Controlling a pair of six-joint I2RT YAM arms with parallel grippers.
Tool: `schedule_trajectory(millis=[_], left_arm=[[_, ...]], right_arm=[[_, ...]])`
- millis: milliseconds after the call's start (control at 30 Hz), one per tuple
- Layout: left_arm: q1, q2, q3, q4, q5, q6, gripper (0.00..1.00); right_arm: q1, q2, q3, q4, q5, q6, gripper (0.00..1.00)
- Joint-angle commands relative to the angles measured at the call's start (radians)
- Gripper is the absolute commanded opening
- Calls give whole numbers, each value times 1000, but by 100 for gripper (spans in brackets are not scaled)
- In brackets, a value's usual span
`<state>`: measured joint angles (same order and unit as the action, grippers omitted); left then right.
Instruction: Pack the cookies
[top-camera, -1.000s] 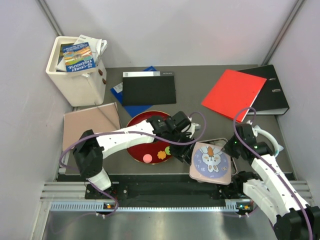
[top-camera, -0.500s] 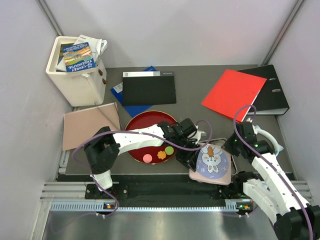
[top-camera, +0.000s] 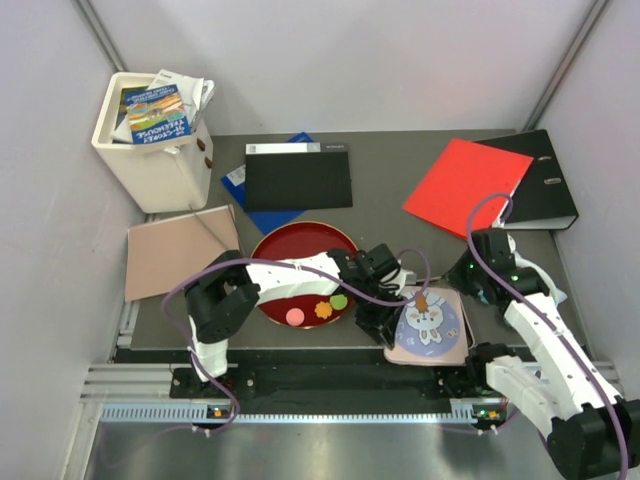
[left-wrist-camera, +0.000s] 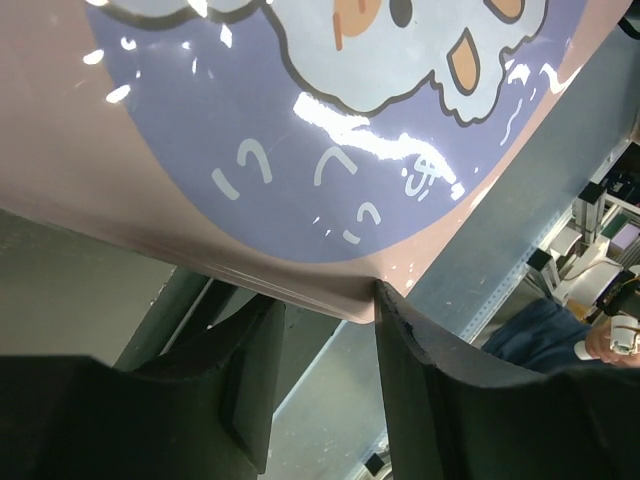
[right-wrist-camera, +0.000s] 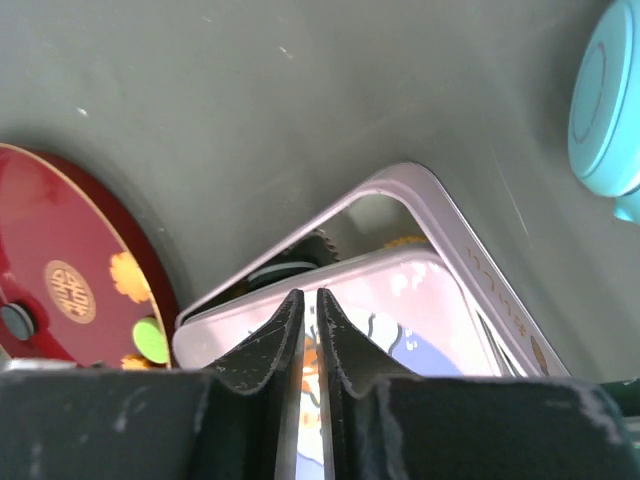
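Pink, orange (top-camera: 323, 309), green and black cookies lie on the red plate (top-camera: 285, 250). A pink lid with a rabbit picture (top-camera: 428, 325) rests tilted over the tin (right-wrist-camera: 460, 240). Inside the tin a black toothed cookie (right-wrist-camera: 320, 245) and an orange one (right-wrist-camera: 405, 242) show. My left gripper (top-camera: 375, 320) (left-wrist-camera: 325, 300) is at the lid's left corner, open, with that corner against its fingertips. My right gripper (top-camera: 468, 288) (right-wrist-camera: 310, 295) hovers at the lid's far rim, its jaws shut to a thin slit with nothing in it.
A red folder (top-camera: 465, 185) and black binder (top-camera: 545, 185) lie at the back right. A black notebook (top-camera: 298, 178) lies on a blue book (top-camera: 238, 188). A white bin of booklets (top-camera: 150, 140) and a tan board (top-camera: 180, 250) are left. A teal round object (right-wrist-camera: 605, 110) lies near the tin.
The lid has stayed in about the same place, over the tin. My left arm has moved to the right. The right gripper's jaws have parted by a hair.
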<state>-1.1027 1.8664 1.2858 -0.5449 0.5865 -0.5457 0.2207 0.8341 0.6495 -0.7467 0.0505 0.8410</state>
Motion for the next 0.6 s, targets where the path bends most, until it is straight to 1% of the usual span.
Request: schedule_trajectory(millis=[0,100,200,233,300,400,567], left_arm=[[-5,25,46,49,10,20,46],[-5,24,43,52,-2,24,40],[-5,10,21,72,-14,23,38],[-5,19,17,74,-16,20,38],[-5,34,17,79,-14,16,40],[-5,60,17,83,-17,10,44],[-2,50,21,77,-53,20,51]], right_arm=[[8,-20,75,1,9,-33,12],[9,-29,93,-17,14,-40,14],[9,-36,98,-23,3,-45,18],[9,-38,98,-22,0,-45,21],[9,-36,90,-19,-9,-43,25],[8,-38,82,-17,-18,-43,27],[9,-44,102,-37,-43,-60,28]])
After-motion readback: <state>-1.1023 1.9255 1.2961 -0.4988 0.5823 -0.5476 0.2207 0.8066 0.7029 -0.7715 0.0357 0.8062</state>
